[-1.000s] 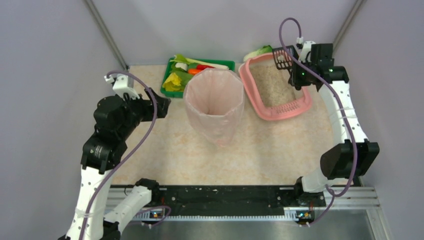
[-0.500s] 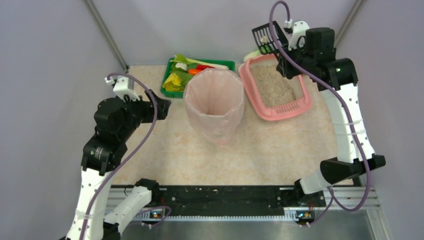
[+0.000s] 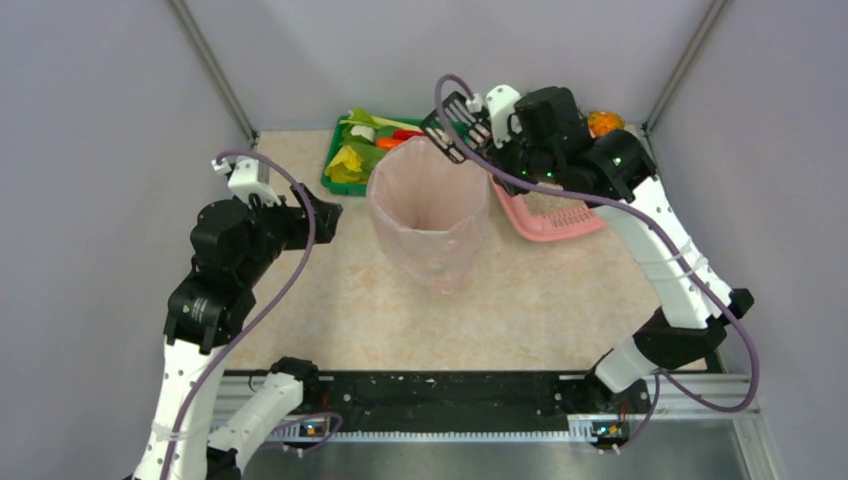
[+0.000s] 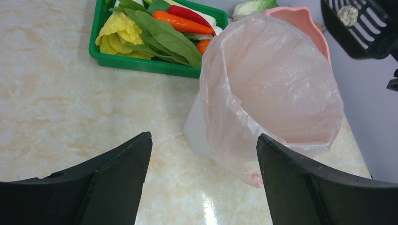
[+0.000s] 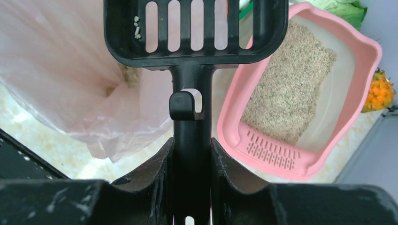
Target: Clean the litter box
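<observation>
While the pink litter box (image 3: pixel 560 222) sits at the table's (image 3: pixel 330 290) back right, just beside the bag-lined bin (image 3: pixel 428 200), my right gripper (image 5: pixel 191 154) is pinched on the handle of the black scoop (image 5: pixel 197 55), which carries a pale clump (image 4: pixel 348 14). A second ago that scoop hung over the box; now it's at the bin's far rim. My left gripper (image 4: pixel 202 138) — spread wide, empty — faces the bin.
</observation>
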Controlling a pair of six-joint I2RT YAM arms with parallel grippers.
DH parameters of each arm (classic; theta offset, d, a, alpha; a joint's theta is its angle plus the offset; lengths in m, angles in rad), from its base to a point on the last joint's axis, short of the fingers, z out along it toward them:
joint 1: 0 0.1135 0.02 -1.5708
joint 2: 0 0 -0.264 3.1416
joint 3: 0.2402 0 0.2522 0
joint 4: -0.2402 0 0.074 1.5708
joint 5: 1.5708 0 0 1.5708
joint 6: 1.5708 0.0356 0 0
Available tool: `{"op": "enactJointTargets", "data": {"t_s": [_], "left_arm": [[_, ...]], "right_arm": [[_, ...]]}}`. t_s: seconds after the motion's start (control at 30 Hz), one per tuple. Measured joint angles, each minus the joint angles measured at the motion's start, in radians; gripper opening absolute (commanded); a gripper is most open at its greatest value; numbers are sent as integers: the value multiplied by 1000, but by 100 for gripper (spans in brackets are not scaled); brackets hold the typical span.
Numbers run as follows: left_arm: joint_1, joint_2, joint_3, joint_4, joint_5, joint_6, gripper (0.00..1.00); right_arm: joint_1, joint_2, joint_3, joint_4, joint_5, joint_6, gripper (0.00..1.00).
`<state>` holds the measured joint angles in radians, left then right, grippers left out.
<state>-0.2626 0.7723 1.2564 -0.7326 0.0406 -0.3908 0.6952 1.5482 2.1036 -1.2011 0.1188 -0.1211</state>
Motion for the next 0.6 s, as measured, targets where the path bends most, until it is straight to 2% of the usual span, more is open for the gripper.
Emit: {"op": "enactJointTargets", "data": {"t_s": [0.17,0.33,0.6], "left_arm": [[0,0,-4,0,0,0,87],[0,0,-4,0,0,-3,87],[-1,5,-4,0,1,-3,87]], "right_arm": [[145,2,-58,-21,166,-53,0],[301,6,-158,-23,404,-139,0],[410,17,-327,43,787,-333,0]]}}
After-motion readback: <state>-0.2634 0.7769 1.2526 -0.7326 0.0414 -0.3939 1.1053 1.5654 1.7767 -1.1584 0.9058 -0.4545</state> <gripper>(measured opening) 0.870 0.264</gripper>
